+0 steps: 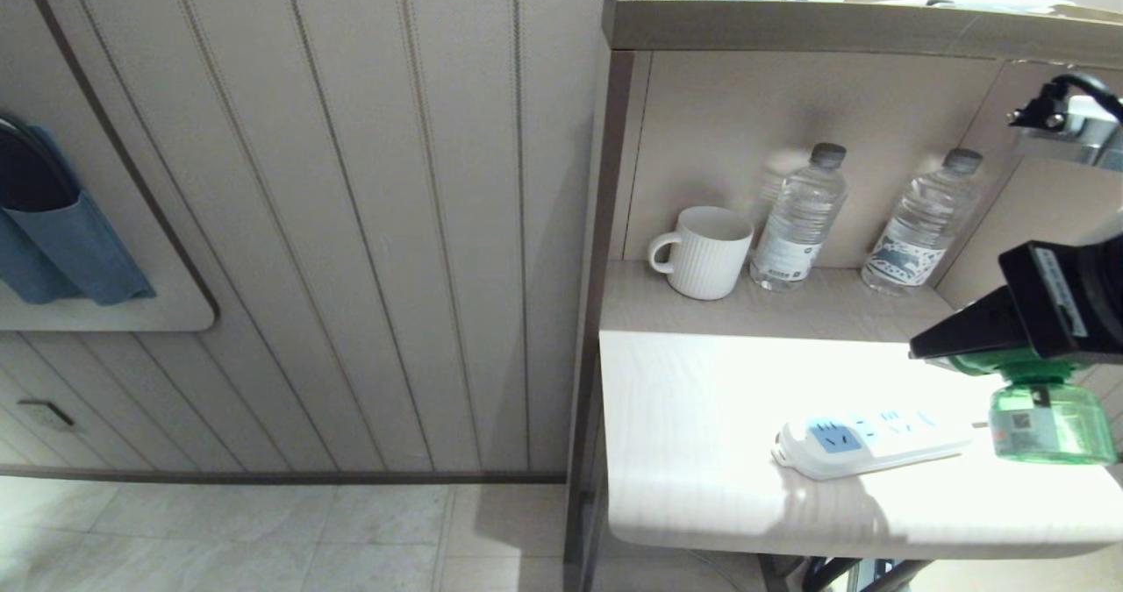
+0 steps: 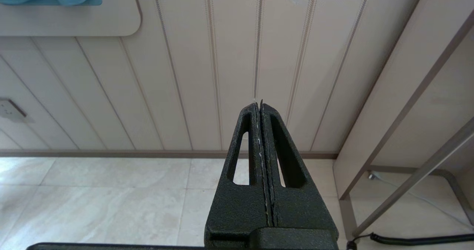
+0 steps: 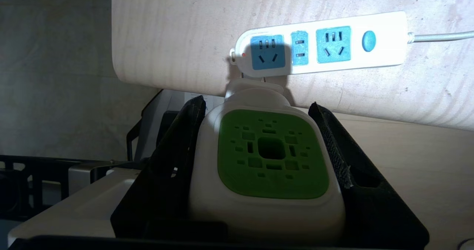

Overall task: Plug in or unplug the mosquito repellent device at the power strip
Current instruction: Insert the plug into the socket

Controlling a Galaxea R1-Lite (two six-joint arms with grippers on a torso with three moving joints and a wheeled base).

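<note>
Setting: hotel-type guest room. Evidence: panelled wall (image 1: 351,224), tiled floor (image 1: 263,531), built-in desk (image 1: 702,417) with alcove shelf holding white ribbed mug (image 1: 706,254) and two sealed water bottles (image 1: 800,217); blue cloth (image 1: 61,241) hangs on wall.

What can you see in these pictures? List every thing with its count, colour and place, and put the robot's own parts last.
Power strip: one, white with light-blue sockets, flat on the white table, nothing plugged in.
Mosquito repellent device: one, white head, green top, green bottle, held above the table.
Table: one, white, lower right.
Mug: one, white, on the shelf behind the table.
Water bottles: two, clear, right of the mug.
Cloth: one, blue, hanging on the left wall.
Right gripper: black, shut on the device.
Left gripper: black, shut, parked low, facing the wall.
</note>
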